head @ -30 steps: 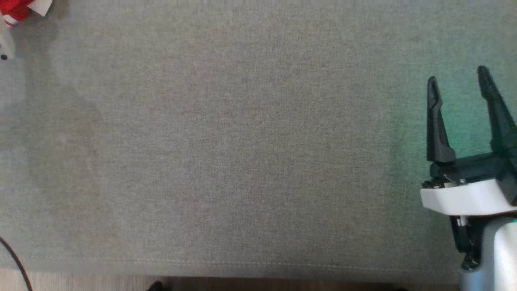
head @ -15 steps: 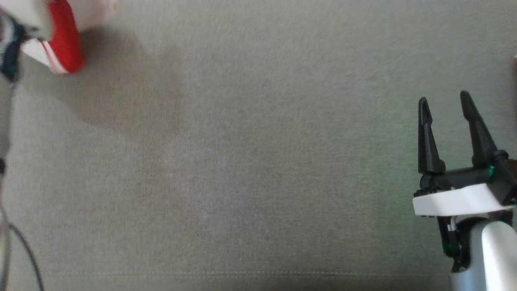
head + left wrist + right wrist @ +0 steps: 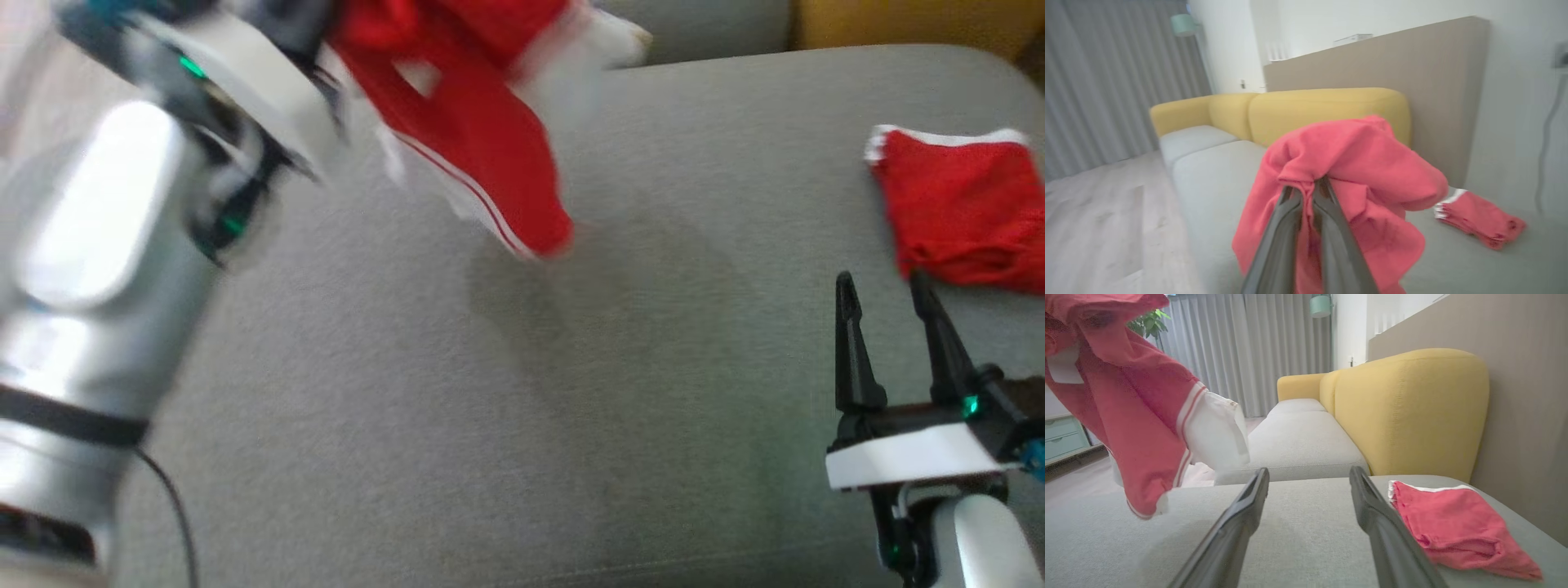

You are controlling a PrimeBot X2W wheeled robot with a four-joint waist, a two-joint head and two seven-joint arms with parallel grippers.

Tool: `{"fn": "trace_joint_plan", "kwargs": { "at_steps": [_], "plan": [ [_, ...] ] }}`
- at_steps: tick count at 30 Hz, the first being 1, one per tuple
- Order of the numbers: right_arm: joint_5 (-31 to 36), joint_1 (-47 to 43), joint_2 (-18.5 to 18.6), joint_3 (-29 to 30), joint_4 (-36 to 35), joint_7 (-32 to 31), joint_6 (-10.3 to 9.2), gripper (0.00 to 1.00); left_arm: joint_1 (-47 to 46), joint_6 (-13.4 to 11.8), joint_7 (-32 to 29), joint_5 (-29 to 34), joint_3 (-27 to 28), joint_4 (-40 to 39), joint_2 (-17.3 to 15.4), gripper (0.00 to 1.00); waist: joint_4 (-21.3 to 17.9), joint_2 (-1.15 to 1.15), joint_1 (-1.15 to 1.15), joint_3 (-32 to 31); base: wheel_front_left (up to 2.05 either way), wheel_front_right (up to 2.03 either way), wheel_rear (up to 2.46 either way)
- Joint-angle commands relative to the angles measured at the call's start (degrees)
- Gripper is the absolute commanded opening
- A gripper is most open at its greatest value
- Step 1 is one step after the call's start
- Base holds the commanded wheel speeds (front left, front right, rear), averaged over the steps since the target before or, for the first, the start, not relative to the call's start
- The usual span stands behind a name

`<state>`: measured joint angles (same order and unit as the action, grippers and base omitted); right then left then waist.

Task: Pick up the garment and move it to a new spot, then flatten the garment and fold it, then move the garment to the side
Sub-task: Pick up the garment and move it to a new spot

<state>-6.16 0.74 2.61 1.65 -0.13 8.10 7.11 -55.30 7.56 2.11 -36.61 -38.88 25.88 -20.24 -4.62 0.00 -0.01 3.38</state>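
While lifted, left claw (image 3: 1308,184): clenched on a gathered fold of the garment (image 3: 482,139), above the far-left part of the grey seat cushion (image 3: 506,425).
garment state: red cloth with white trim and stripes; hangs clear of the cushion; outline motion-blurred.
handling: judged light, limp and non-fragile; it drapes and bunches and will not hold a shape.
grip points: judged best at hem corners or shoulder seams, one per claw; a mid-cloth pinch gathers several layers.
folded red cloth (image 3: 963,212): lies on the cushion's far-right part, well apart from the garment.
right claw (image 3: 882,284): released and empty, low over the cushion's near-right part.
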Motion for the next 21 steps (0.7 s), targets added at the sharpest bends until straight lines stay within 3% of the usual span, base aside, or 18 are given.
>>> {"fn": "trace_joint_plan", "kwargs": {
  "at_steps": [1, 6, 11, 19, 20, 21],
  "plan": [
    [-0.5, 0.7, 0.3, -1.3, -1.3, 0.7, 0.37, 1.00, -0.3, -0.1, -0.2, -0.7, 1.5, -2.3, -0.8, 0.00, -2.1, 0.00, 0.01, -1.3, 0.00, 0.00, 0.00],
    [-1.6, 0.8, 0.3, -1.5, 0.5, 2.0, 0.37, 1.00, 9.1, -3.1, 2.6, -3.9, 0.2, -4.0, 4.9, 0.00, -3.9, 0.00, 0.01, -0.5, 0.00, 0.00, 0.00],
    [-2.7, 2.0, 0.3, -2.3, 2.0, 3.2, 0.37, 1.00, 18.1, -6.8, 8.0, -6.6, 0.7, 3.2, 9.9, 0.00, -5.7, 0.00, 0.01, 1.6, 0.00, 0.00, 0.00],
    [-3.5, 3.7, 0.3, -2.9, 4.4, 4.8, 0.37, 1.00, 21.3, -11.0, 12.4, -6.2, 4.6, 16.5, 11.0, 0.00, -6.2, 0.00, 0.01, 5.1, 0.00, 0.00, 0.00],
    [-3.5, 3.8, 0.3, -2.9, 4.5, 4.9, 0.37, 1.00, 21.2, -11.0, 12.6, -5.9, 4.8, 17.6, 11.1, 0.18, -6.0, 0.00, 0.01, 5.4, 0.00, 0.00, 0.00],
    [-3.5, 4.0, 0.3, -2.8, 4.7, 5.0, 0.37, 1.00, 21.1, -10.8, 12.7, -5.6, 4.9, 18.5, 11.3, 0.50, -5.9, 0.00, 0.01, 5.6, 0.00, 0.00, 0.00]
  ]
}}
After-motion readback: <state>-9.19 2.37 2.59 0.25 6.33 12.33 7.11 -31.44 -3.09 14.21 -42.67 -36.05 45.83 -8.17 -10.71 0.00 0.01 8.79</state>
